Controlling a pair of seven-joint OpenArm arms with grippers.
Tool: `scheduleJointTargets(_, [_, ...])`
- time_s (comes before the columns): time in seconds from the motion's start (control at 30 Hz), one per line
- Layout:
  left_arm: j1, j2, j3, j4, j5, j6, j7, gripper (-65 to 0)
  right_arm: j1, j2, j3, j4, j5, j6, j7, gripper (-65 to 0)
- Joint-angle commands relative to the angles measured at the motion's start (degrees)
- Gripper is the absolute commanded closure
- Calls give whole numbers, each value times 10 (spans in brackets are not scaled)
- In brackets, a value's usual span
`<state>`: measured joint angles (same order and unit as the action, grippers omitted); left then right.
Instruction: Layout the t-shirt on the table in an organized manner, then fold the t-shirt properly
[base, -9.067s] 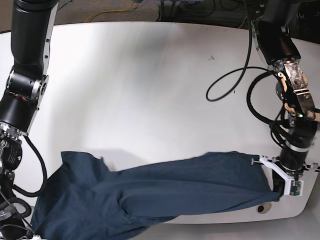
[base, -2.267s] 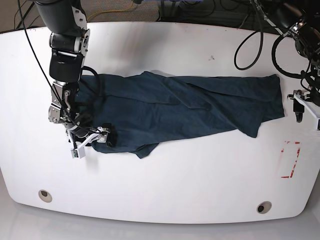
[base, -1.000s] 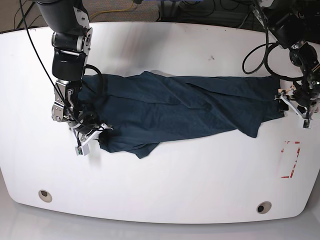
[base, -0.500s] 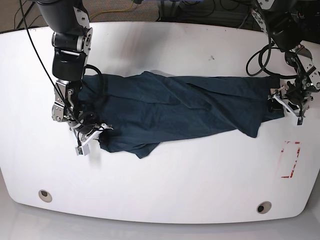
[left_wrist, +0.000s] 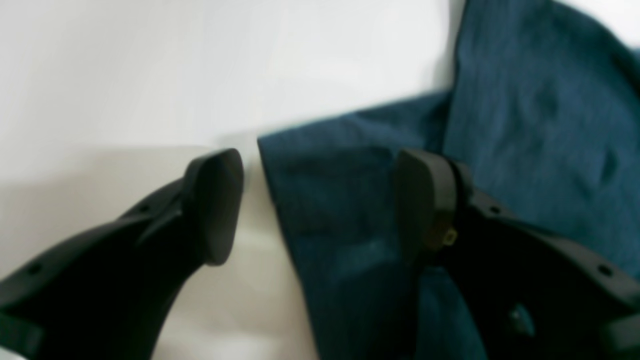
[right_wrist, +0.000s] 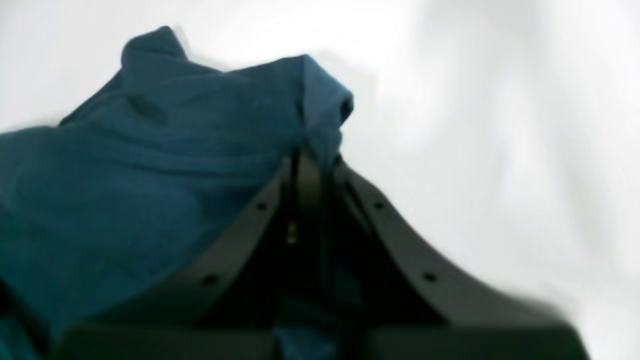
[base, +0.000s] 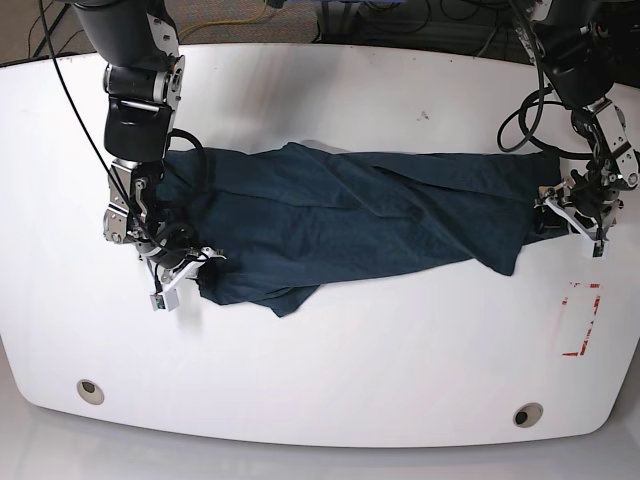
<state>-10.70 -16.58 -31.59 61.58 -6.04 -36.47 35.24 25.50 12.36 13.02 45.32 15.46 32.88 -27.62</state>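
The dark teal t-shirt lies bunched and creased in a long band across the middle of the white table. My right gripper is at the shirt's left end, shut on a fold of its cloth. In the right wrist view that gripper pinches a raised hem of the t-shirt. My left gripper stands open at the shirt's right edge. In the left wrist view its fingers straddle a corner of the t-shirt, with cloth lying between the open jaws.
A red tape rectangle marks the table near the right edge. Two round grommet holes sit near the front edge. Black cables hang from the arm at the back right. Bare tabletop runs along the front.
My left gripper has moved down to the shirt's right edge and opened. The right gripper has moved down too, and the shirt now lies farther back on the table.
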Motion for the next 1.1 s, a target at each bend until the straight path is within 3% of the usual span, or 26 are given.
scheduleJointTargets(0.0, [-13, -4, 2, 2, 2, -3, 15, -439, 14, 6, 1, 11, 9, 3, 7, -2])
scheduleJointTargets(0.1, [-13, -4, 2, 2, 3, -2, 15, -426, 14, 5, 1, 11, 9, 3, 7, -2])
scheduleJointTargets(0.2, [-13, -4, 2, 2, 3, -2, 15, -357, 14, 4, 1, 11, 9, 3, 7, -2])
scheduleJointTargets(0.27, [-13, -4, 2, 1, 3, -1, 15, -276, 14, 4, 2, 11, 9, 3, 7, -2])
scheduleJointTargets(0.4, [-14, -4, 3, -2, 4, 8, 15, -18, 14, 4, 3, 11, 9, 3, 7, -2])
scheduleJointTargets(0.43, [-14, -4, 3, -2, 4, 13, 15, 0, 14, 4, 3, 11, 9, 3, 7, -2])
scheduleJointTargets(0.57, [-14, -4, 9, 1, 3, 37, 15, -4, 14, 4, 2, 23, 9, 3, 7, -2])
scheduleJointTargets(0.7, [-14, -5, 8, 6, 0, 37, 15, 0, 6, 3, 1, 56, 9, 3, 3, -2])
scheduleJointTargets(1.07, [-12, -3, 8, 144, -2, 35, 62, 0, -24, 6, 5, 229, 10, 3, -79, -2])
